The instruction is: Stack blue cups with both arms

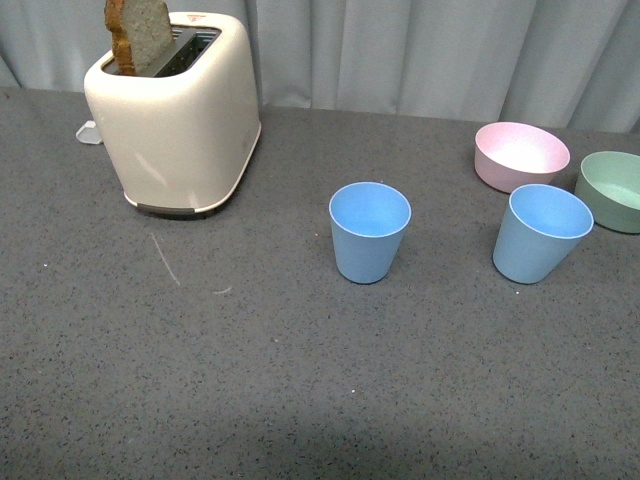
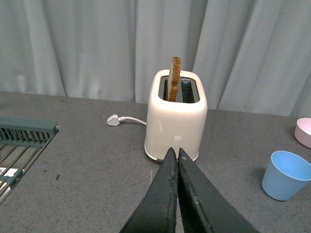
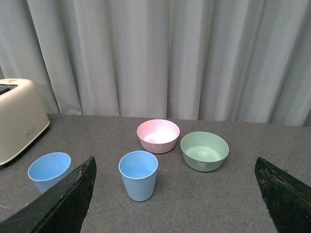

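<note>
On the far left of the tabletop stands the toaster with a bread slice poking out. Our left claw points straight at it, fingers pressed together and holding nothing. The left blue cup sits upright near the middle, mouth up. It lies off to the right of that claw's line rather than ahead of it, so we judge the claw must swing right and open before it can take hold. The right blue cup also stands upright, well apart from the first, just in front of the pink bowl and near the green bowl. Our right claw is spread wide and empty, with that cup ahead between its fingers. It seems the better placed of the two, though neither claw shows in the front view.
</note>
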